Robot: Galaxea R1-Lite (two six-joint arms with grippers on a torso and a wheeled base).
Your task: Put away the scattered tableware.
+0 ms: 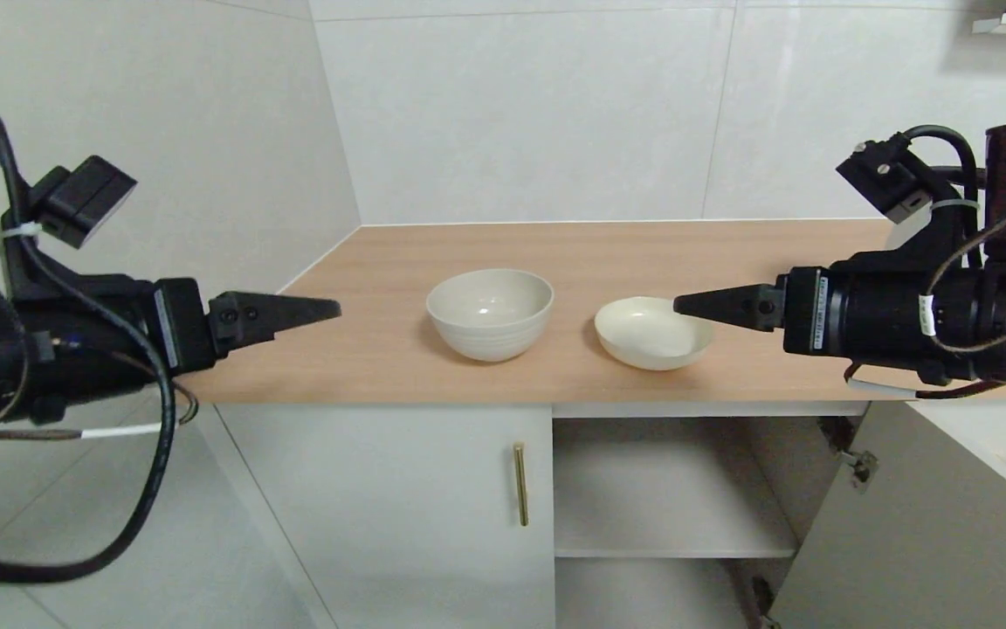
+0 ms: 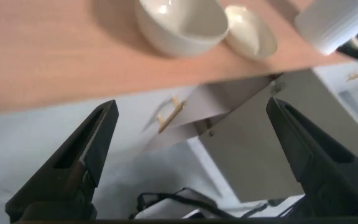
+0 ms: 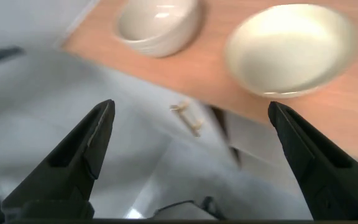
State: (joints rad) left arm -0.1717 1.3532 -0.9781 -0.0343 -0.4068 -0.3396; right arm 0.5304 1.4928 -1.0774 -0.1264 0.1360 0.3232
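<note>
While the left gripper (image 1: 333, 307) is hanging wide open and empty off the left near corner of the surface (image 1: 381, 349), the right gripper (image 1: 682, 304), equally spread and empty, is pointing at a shallow bowl (image 1: 643, 339). A deeper bowl (image 1: 490, 313) is sitting just left of it, both resting near the front edge.

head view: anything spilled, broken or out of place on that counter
Nothing spilled or broken. The deep bowl and the shallow bowl sit rim-up and apart on the wooden counter. The one thing standing out is the cabinet door below the shallow bowl, swung open onto a shelf.
</note>
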